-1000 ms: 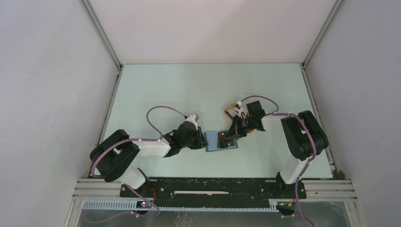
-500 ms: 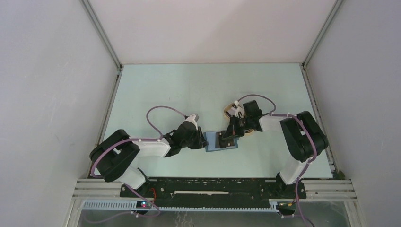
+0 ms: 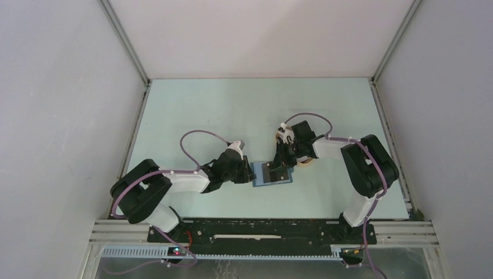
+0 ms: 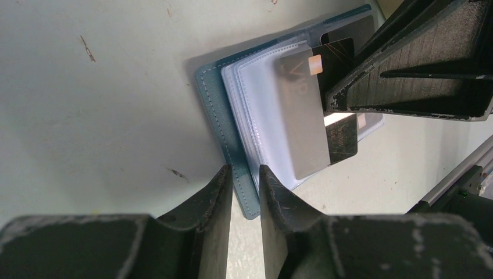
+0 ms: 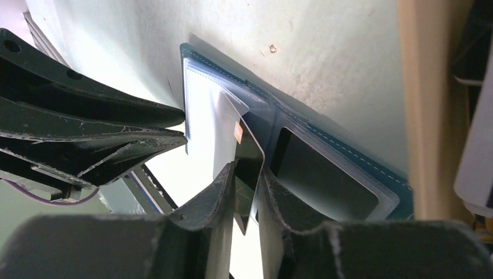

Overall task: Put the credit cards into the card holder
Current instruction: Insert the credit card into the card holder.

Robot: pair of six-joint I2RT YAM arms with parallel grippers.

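Sliding a credit card (image 5: 228, 129) into the card holder (image 4: 213, 100), left gripper (image 4: 245, 175) pinching its left edge. The right gripper (image 5: 244, 174) straddles the card, grip unclear. Next likely needs a deeper push.

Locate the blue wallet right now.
In the top view the wallet lies open on the table, near the middle, between the left pincer at its left edge and the right pincer over it.

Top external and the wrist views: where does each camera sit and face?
Top external: above and behind, facing down on the table; left arm and right arm show.
Left wrist: on the left arm, facing past the left gripper at the card holder.
Right wrist: on the right arm, past the right gripper at a card.
Both wrist views share the card holder.
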